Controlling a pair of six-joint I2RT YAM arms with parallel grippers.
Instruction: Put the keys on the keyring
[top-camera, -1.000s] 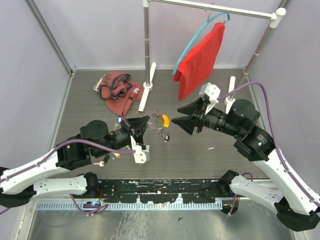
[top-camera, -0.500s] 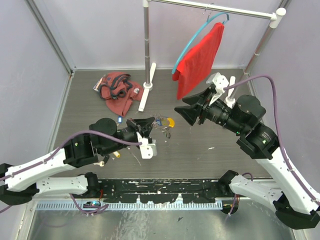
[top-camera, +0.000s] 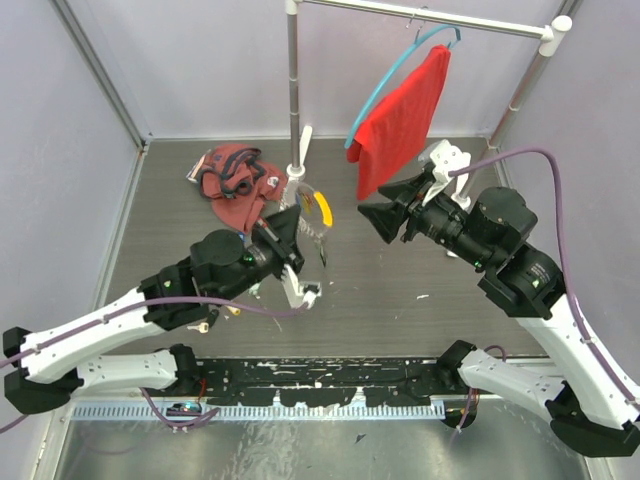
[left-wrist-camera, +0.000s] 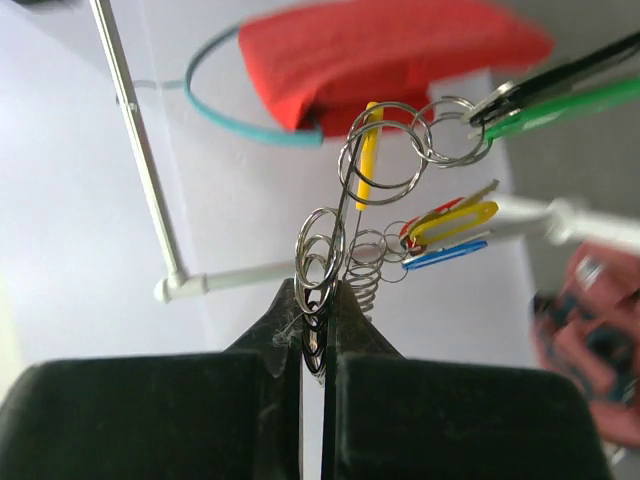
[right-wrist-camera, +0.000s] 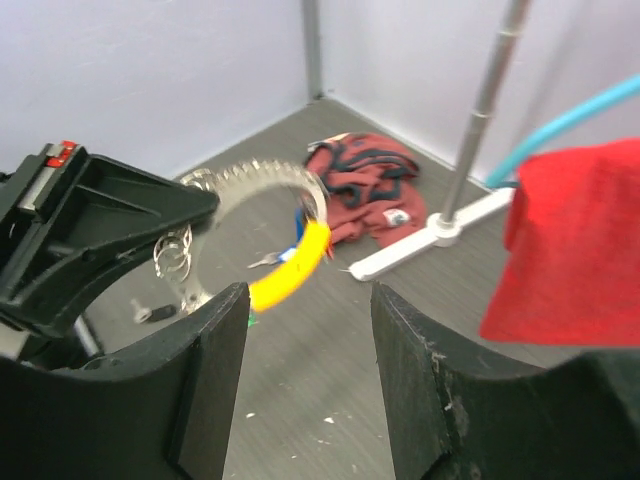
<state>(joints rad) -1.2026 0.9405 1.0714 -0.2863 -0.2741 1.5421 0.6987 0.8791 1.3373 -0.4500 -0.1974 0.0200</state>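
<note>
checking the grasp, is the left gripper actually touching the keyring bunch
Touching. The left wrist view shows the left gripper pinched shut on the lowest wire loops of the keyring bunch, with no gap at either finger.

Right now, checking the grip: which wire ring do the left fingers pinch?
The small doubled ring at the chain's bottom end, between the left fingers; the large ring and the green key's ring hang free above.
</note>
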